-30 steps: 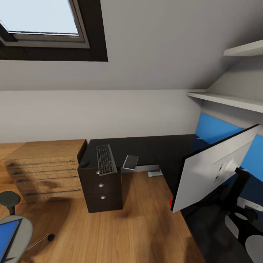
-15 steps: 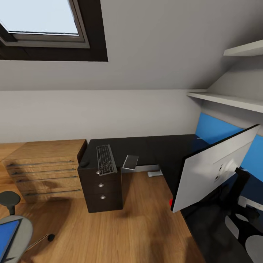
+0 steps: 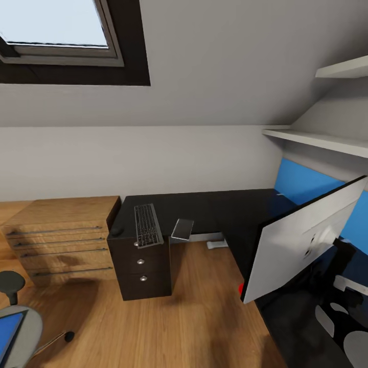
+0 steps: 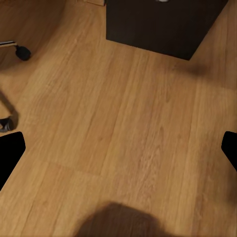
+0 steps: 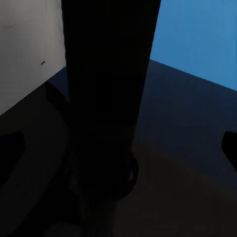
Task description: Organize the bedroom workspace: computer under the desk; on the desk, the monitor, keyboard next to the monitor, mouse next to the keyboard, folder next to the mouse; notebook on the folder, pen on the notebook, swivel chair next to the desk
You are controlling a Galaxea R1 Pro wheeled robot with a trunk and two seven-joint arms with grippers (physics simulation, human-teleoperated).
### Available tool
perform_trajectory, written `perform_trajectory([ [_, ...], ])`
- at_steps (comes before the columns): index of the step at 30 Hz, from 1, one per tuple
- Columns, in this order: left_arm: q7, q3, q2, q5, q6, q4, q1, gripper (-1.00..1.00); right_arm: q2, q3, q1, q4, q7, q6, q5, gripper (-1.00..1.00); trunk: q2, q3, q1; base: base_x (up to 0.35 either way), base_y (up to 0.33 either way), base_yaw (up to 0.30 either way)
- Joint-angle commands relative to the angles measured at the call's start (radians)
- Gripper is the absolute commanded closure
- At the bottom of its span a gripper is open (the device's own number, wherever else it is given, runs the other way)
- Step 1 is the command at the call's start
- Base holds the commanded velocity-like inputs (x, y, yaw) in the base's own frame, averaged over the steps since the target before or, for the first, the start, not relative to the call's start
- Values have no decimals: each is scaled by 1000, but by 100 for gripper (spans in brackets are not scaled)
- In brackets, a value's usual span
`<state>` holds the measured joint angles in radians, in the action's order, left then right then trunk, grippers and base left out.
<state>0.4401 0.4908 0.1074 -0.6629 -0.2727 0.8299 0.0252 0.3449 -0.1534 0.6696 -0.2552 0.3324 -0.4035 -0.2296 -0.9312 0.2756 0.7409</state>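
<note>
In the head view, at the lower left corner, the chair [image 3: 18,327] shows part of its grey seat with the blue folder [image 3: 9,332] lying on it, a black armrest above it and a caster on the wooden floor [image 3: 194,317] beside it. Next comes a light wooden drawer chest [image 3: 59,235] against the wall. Touching its right side stands a black drawer unit [image 3: 142,268] under the desk's left end. On that end of the desk [image 3: 220,207] the mouse [image 3: 117,231] sits at the left edge, the keyboard [image 3: 146,225] lies just right of it with its near end over the front edge, and the notebook [image 3: 182,228] lies beside the keyboard, also overhanging the front edge. Further right the monitor [image 3: 301,240] stands tilted on the right wing of the desk, pale back toward the camera, hiding much of the top and the blue back panel [image 3: 306,186]. White shelves [image 3: 312,138] hang above.

The left wrist view looks down on the floor, the drawer unit's base and a chair leg; the left gripper's [image 4: 118,148] fingertips sit at opposite edges, spread wide, holding nothing. The right wrist view faces the monitor's black stand [image 5: 106,98] close up, between the right gripper's [image 5: 118,148] parted, empty fingers.
</note>
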Motion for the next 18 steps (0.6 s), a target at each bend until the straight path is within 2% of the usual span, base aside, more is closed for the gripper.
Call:
perform_trajectory([
  [1, 5, 6, 1, -10, -6, 2, -1, -100, 0, 4, 1, 3, -3, -6, -10, -100, -1, 1, 0, 160, 0, 0],
  [18, 5, 8, 1, -10, -6, 1, -1, -100, 0, 5, 1, 14, -18, -6, -10, -100, -1, 1, 0, 88, 0, 0],
])
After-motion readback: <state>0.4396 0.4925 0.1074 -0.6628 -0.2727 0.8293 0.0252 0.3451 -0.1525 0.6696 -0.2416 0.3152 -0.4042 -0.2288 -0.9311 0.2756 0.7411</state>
